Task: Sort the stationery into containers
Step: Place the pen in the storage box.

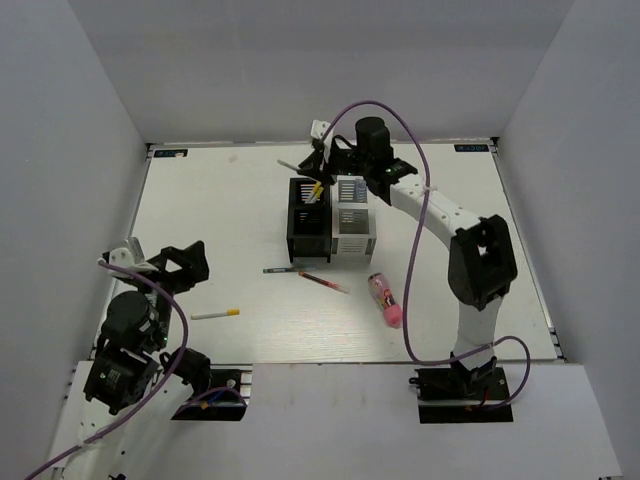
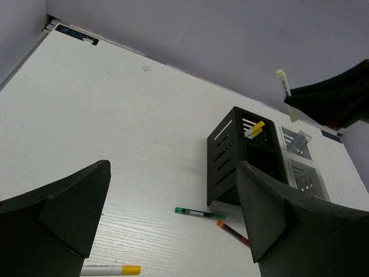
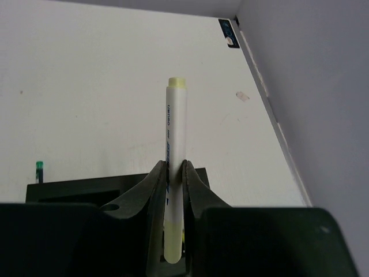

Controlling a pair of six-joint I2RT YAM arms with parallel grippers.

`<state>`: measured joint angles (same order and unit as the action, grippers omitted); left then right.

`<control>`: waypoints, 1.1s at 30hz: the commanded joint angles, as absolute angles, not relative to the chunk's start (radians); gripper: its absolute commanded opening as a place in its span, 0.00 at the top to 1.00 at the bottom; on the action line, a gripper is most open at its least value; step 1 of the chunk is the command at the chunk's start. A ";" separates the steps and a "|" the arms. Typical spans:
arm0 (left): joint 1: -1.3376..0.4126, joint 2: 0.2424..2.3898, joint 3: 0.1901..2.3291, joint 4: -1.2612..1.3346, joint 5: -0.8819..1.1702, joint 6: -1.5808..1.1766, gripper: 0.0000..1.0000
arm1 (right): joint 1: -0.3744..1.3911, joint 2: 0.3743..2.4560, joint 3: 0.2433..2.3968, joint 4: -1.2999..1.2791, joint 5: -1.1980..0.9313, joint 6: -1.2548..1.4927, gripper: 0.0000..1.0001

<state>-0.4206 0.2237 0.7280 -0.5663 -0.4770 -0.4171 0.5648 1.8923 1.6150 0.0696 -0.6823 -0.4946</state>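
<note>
My right gripper is shut on a white stick with yellow tips and holds it over the far black bin of the four-bin block. Two more yellow-tipped sticks lean in that bin. A clear blue-capped tube sits in the far white bin. On the table lie a dark slim pen, a red pen, a pink tube and a fourth white stick. My left gripper is open and empty, left of these.
The bin block stands at the table's middle back, with the two pens just in front of it. The near black bin and near white bin show nothing inside from above. Grey walls enclose the table on three sides.
</note>
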 commanded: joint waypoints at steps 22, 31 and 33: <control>-0.414 0.273 0.726 -0.546 -0.434 -0.394 0.01 | 0.428 2.342 1.740 1.203 -1.249 0.477 1.00; -0.414 0.273 0.726 -0.546 -0.434 -0.394 0.01 | 0.428 2.339 1.753 1.020 -1.233 0.342 0.86; -0.414 0.273 0.726 -0.546 -0.434 -0.394 0.01 | 0.425 2.342 1.753 1.006 -1.229 0.336 0.81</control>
<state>-0.4206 0.2592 0.7280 -0.5529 -0.4446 -0.4034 0.4274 2.3592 1.7153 1.0279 -1.2232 0.3794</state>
